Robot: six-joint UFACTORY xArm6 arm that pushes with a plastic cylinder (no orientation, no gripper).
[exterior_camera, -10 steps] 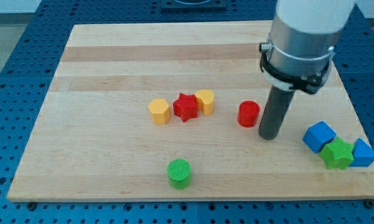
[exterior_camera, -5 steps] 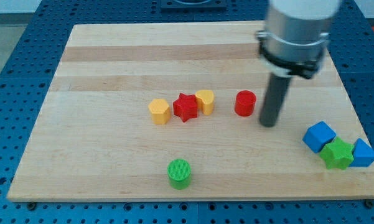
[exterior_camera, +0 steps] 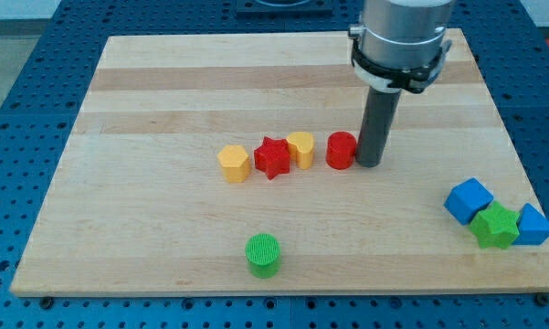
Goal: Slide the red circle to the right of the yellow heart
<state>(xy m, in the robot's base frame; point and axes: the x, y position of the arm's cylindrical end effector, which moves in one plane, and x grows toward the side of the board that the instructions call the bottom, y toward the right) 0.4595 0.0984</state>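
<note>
The arm's upper part runs out of the view's top, so only its grey collar and the dark rod show. My tip (exterior_camera: 369,164) rests on the wooden board (exterior_camera: 164,82) right against the right side of the red circle (exterior_camera: 342,151); whether they actually touch or sit just beside each other is hard to make out. The rod has no jaws and holds nothing; it only stands upright by the block.

The red circle lies just right of the yellow heart (exterior_camera: 300,148), with a narrow gap between them. The heart's left edge is partly covered by the red star (exterior_camera: 273,157), which presses against it. Left of the star, close by, sits a yellow block (exterior_camera: 233,164) that looks six-sided, though its shape is not sharp.

Near the board's front edge stands a green circle (exterior_camera: 263,254), well apart from the row. At the right front, a blue cube (exterior_camera: 468,200), a green star (exterior_camera: 495,226) and a blue block (exterior_camera: 535,226) crowd together; the last looks wedge-like and is partly hidden behind the green star.

No writing or labels can be read anywhere.
</note>
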